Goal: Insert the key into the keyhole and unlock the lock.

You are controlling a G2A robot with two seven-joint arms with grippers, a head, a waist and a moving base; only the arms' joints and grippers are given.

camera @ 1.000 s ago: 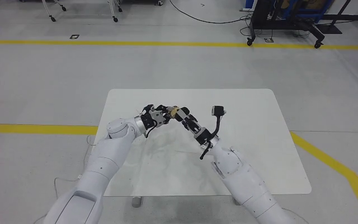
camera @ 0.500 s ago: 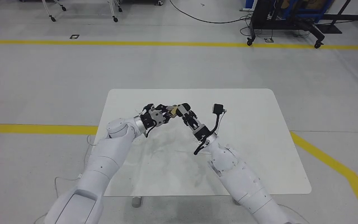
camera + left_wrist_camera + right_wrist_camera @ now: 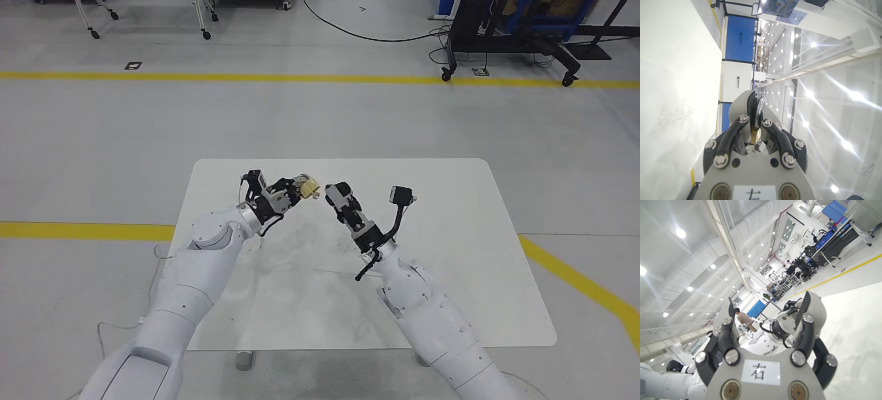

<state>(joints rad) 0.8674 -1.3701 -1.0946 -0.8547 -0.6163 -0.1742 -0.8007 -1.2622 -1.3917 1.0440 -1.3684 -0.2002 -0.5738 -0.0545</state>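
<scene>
Brass lock (image 3: 309,186) clenched in left hand (image 3: 299,187), right hand (image 3: 338,192) now released, drawn apart from it

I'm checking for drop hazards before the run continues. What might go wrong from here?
1. The lock is pinched in the left gripper over the table. A loose pinch may let it slip and fall.
2. The right gripper is open and empty close to the lock. A careless approach might bump the lock and shift it in the grip.
</scene>
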